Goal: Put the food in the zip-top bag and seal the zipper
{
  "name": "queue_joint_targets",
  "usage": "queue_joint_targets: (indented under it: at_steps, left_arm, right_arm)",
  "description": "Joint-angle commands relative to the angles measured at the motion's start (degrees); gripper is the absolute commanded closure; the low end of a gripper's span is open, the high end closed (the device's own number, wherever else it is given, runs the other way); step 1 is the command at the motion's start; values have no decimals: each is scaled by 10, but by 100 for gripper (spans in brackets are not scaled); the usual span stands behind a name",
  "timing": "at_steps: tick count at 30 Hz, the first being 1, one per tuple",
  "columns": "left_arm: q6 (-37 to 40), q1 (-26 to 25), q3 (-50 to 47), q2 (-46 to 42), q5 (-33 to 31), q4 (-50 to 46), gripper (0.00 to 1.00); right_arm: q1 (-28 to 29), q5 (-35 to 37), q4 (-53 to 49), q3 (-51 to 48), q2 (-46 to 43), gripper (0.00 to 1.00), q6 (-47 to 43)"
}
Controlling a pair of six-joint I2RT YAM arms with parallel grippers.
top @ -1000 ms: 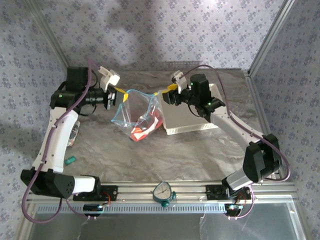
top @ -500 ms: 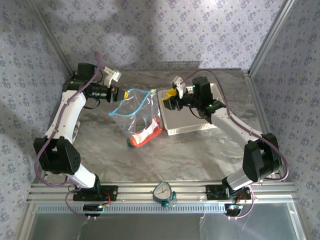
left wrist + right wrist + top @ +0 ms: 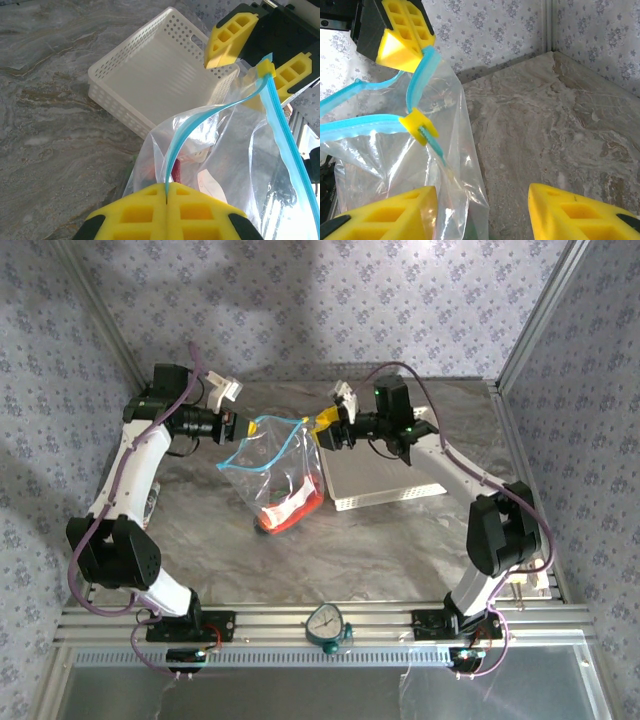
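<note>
Zip-top bag [image 3: 272, 468] [image 3: 235, 150] [image 3: 395, 170]: clear and floppy, it hangs between the two sets of fingers, its upper edge at their level and the body sagging below them toward the bench [image 3: 400, 550] [image 3: 50, 125] [image 3: 560, 130]
Zipper [image 3: 262, 446] [image 3: 197, 122] [image 3: 365, 125]: the light-blue strip runs from the left fingers across to the right fingers; its two halves stand apart, so the mouth gapes
Slider [image 3: 266, 66] [image 3: 418, 126]: a small yellow piece on the strip's end, at the right fingers and far from the left ones; in the right wrist view it sits just ahead of them
Food [image 3: 290, 512] [image 3: 176, 167]: red and orange pieces lie inside the bag at its bottom, below both sets of fingers; the single pieces cannot be told apart
Left fingers [image 3: 243, 425] [image 3: 135, 215] [image 3: 400, 40]: pressed together with no gap, a middle stretch of one zipper half pinched in the seam between the yellow pads
Right fingers [image 3: 325, 421] [image 3: 230, 35] [image 3: 390, 215]: spread well apart, with nothing clamped; the bag's slider corner sits between them, its plastic close by one pad
Basket [image 3: 385, 480] [image 3: 150, 65]: white and perforated, on the bench under and behind the right fingers, just beside the bag; nothing is seen inside it
</note>
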Motion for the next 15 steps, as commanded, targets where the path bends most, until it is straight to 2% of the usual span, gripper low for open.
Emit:
queue_joint_targets:
  at_steps: [1,8,15]
  left_arm:
    - [9,2,20,-2,21,-9,97]
    - [6,1,23,4,25,-9,97]
    - [5,-5,27,9,23,-13,97]
  right_arm:
    - [6,-34,-25,30,17,48,-15]
    - [16,-49,-29,49,26,49,-19]
    - [25,-61,-40,68,32,57,-23]
